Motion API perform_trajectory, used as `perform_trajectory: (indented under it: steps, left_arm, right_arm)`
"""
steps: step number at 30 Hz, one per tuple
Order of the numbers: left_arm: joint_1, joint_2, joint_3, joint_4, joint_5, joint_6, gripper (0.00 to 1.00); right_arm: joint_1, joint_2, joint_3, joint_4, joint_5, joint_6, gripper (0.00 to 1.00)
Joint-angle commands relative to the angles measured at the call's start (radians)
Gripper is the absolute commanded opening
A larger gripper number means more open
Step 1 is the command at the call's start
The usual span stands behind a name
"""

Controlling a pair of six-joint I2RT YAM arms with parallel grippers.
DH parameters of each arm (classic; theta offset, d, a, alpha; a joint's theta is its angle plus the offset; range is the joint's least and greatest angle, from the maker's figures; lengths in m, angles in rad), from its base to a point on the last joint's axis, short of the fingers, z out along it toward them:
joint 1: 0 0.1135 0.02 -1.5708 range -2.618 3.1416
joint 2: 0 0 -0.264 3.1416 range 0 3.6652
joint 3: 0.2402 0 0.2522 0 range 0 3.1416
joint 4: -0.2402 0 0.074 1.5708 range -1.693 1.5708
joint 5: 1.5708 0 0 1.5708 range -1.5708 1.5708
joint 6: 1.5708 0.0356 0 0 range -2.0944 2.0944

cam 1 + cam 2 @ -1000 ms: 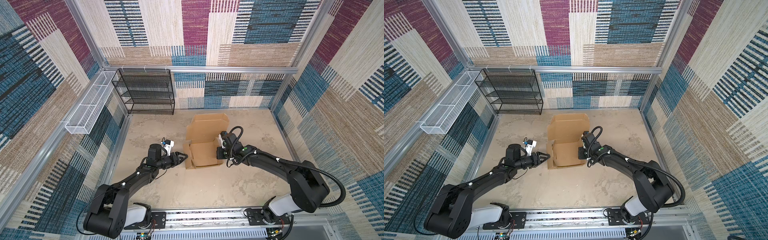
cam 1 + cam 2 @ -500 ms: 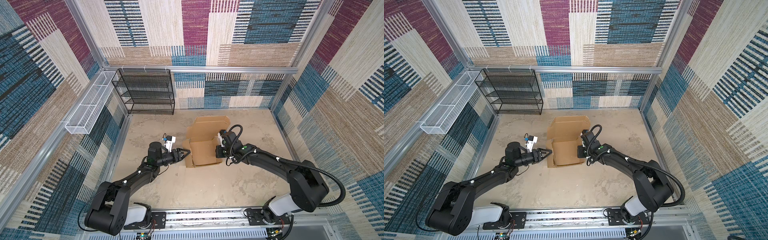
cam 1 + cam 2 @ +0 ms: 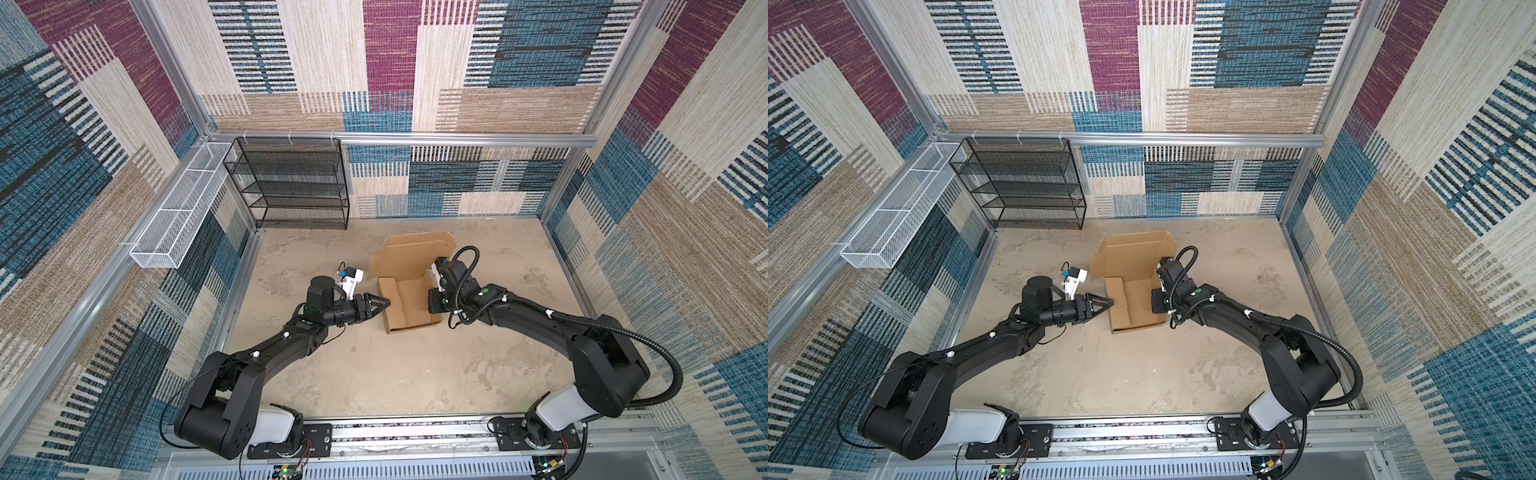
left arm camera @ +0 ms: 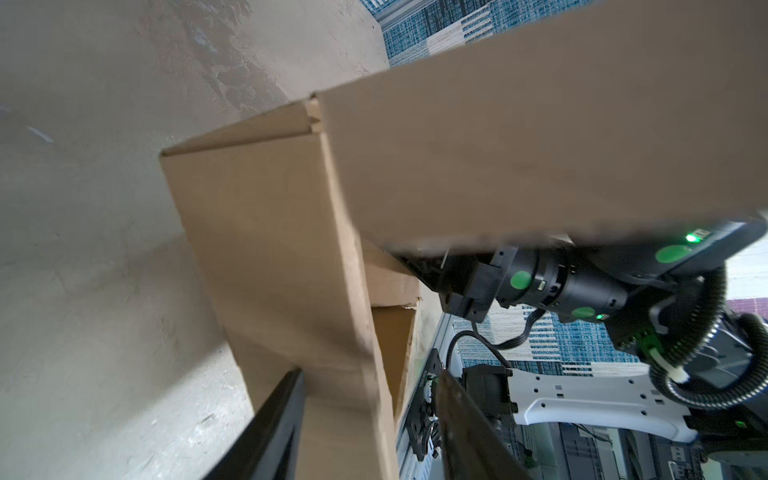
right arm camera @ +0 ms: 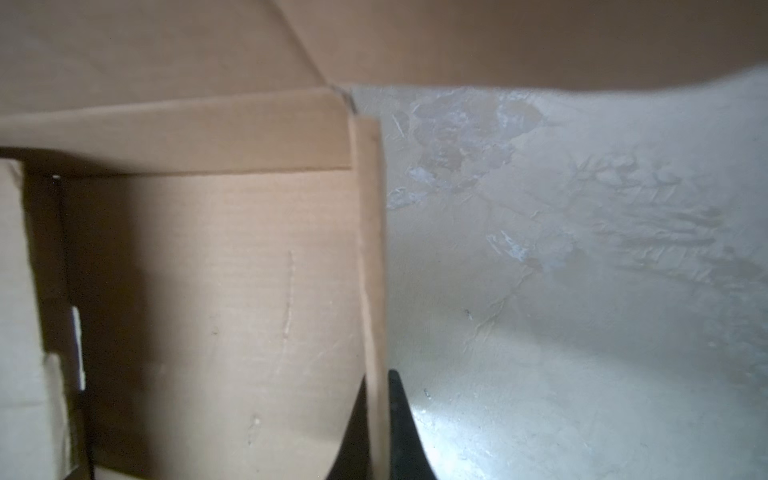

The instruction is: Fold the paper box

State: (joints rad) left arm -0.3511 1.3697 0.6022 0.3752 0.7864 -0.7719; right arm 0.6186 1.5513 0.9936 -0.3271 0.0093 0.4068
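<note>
Brown corrugated paper box sits toward the far edge of the surface, mid-width: a shallow tray, lid flap raised behind. Clamped on its right wall are the right fingers — the left fingers straddle the left wall, parted.

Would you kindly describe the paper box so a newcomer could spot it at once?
Start at the beige table. Near its middle lies the paper box. Unlike the black mesh shelf behind, it is brown cardboard: a shallow tray with a raised flap.
</note>
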Motion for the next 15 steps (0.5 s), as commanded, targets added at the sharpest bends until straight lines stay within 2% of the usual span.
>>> perform_trajectory:
  steps: [1,11,15]
  left_arm:
    - [-0.012,-0.006,0.041,-0.161,-0.037,0.098,0.54]
    - [-0.036,-0.017,0.176,-0.536,-0.196,0.282,0.52]
    - [-0.050,0.004,0.238,-0.661,-0.292,0.335,0.52]
  right_arm:
    - [0.014,0.009,0.027,-0.004,0.025,0.003,0.00]
    - [0.059,0.023,0.080,-0.041,0.080,0.004,0.00]
    - [0.066,0.021,0.089,-0.041,0.085,0.009,0.00]
